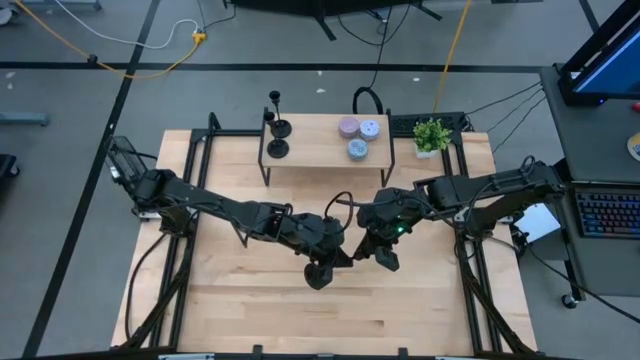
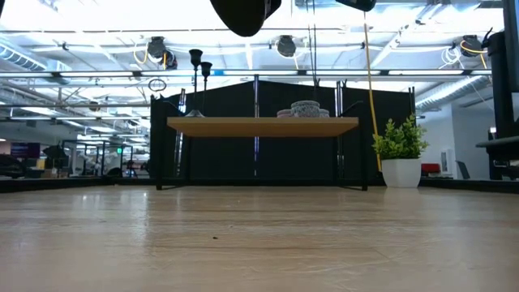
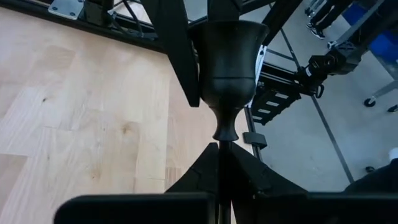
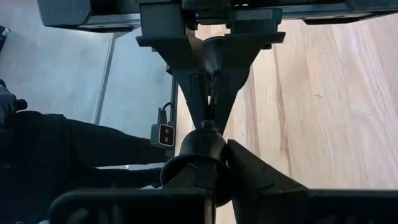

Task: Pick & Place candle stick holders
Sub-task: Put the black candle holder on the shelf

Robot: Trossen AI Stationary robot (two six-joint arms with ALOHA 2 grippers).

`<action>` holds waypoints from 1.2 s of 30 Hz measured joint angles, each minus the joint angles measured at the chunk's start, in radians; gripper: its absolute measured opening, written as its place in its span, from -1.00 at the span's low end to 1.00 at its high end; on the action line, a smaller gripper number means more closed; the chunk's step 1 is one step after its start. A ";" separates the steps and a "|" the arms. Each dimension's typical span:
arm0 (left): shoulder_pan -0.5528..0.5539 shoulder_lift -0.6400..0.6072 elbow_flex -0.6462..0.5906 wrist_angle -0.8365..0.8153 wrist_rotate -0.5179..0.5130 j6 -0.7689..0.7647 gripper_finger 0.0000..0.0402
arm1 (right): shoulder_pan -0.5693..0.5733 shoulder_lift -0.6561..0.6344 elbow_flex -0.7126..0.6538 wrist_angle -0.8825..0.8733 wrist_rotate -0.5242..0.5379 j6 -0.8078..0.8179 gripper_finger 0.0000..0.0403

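One black candle stick holder is held in the air between both grippers above the middle of the table. My left gripper is shut on its stem. My right gripper faces it from the right, shut on its base. The holder's base is at my right gripper. Two more black holders stand on their round bases at the left end of a small wooden shelf at the back; they also show in the low view. My left gripper pinches the thin stem just below the cup between its two fingers, which lie across the stem. The holder is lifted clear of the table, and its cup sticks out past the fingers. My right gripper has the holder's base between its two fingers, coming at a slant from the table's right, opposite my left gripper. The holder stays clear of the table.
Three round pastel tins sit on the shelf's right half. A small potted plant stands right of the shelf. The shelf's legs and a dark screen behind it show in the low view. Bare wood lies in front of both arms.
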State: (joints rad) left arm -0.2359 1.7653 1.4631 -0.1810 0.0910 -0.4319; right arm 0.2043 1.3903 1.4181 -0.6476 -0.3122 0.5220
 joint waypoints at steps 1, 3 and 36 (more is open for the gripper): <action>0.000 0.000 0.000 0.000 0.000 0.000 -0.92 | 0.000 0.000 0.000 0.000 0.000 -0.001 -0.93; -0.002 0.000 0.000 0.000 -0.006 0.000 -0.94 | 0.000 0.000 0.000 0.000 -0.001 0.002 -0.85; -0.142 0.000 -0.002 0.026 -0.886 -0.122 -0.94 | 0.100 -0.217 -0.081 -0.118 0.135 0.054 -0.17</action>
State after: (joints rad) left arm -0.3782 1.7653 1.4612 -0.1547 -0.7955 -0.5542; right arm 0.3042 1.1729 1.3373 -0.7653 -0.1771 0.5759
